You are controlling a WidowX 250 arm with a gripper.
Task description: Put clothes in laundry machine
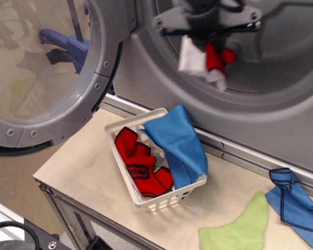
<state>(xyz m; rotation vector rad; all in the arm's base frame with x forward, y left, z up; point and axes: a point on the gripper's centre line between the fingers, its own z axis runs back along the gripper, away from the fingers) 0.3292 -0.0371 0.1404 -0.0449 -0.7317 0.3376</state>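
My gripper [207,32] is up at the mouth of the grey laundry machine [261,67], shut on a bunch of white-grey and red cloth [206,61] that hangs inside the drum opening. The image there is motion-blurred. A blue cloth [178,141] lies draped over the right side of the white basket [146,200]. A red cloth with black trim [138,164] lies in the basket. On the table at the right lie a lime green cloth [239,226] and a blue cloth with dark trim [293,203].
The round clear-windowed door [47,73] stands open at the left, ringed by bolts. The light wooden table [78,166] has its front edge near the bottom. A metal sill [235,148] runs below the drum mouth.
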